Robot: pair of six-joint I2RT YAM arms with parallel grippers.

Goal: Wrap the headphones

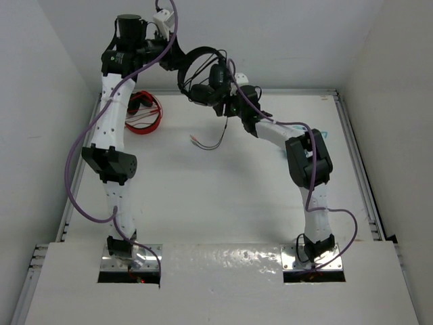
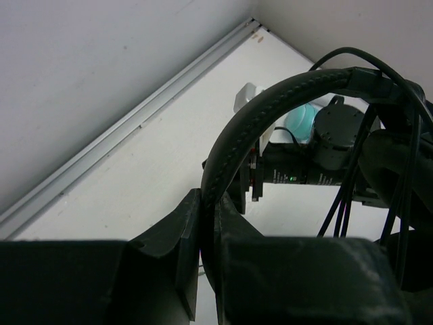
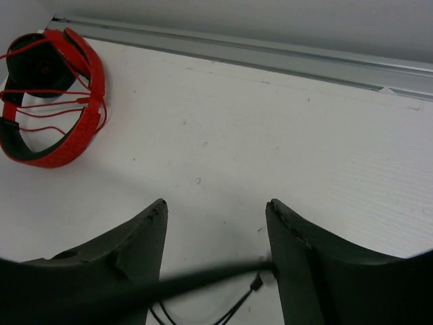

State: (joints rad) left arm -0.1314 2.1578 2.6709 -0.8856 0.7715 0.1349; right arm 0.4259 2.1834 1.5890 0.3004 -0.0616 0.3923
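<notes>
We see a white table [image 1: 223,196] closed in by plain white walls [image 1: 284,40], with a metal rail [image 3: 270,57] along its far edge. The black headphones [image 1: 197,68] hang above the table at 12 o'clock, and the left gripper [image 2: 206,223] pinches their headband. Their cable [image 1: 211,143] hangs down toward the surface. The right gripper [image 3: 216,211] stands spread, with the cable crossing between its fingers. Red headphones [image 1: 143,112] lie at 10 o'clock.
</notes>
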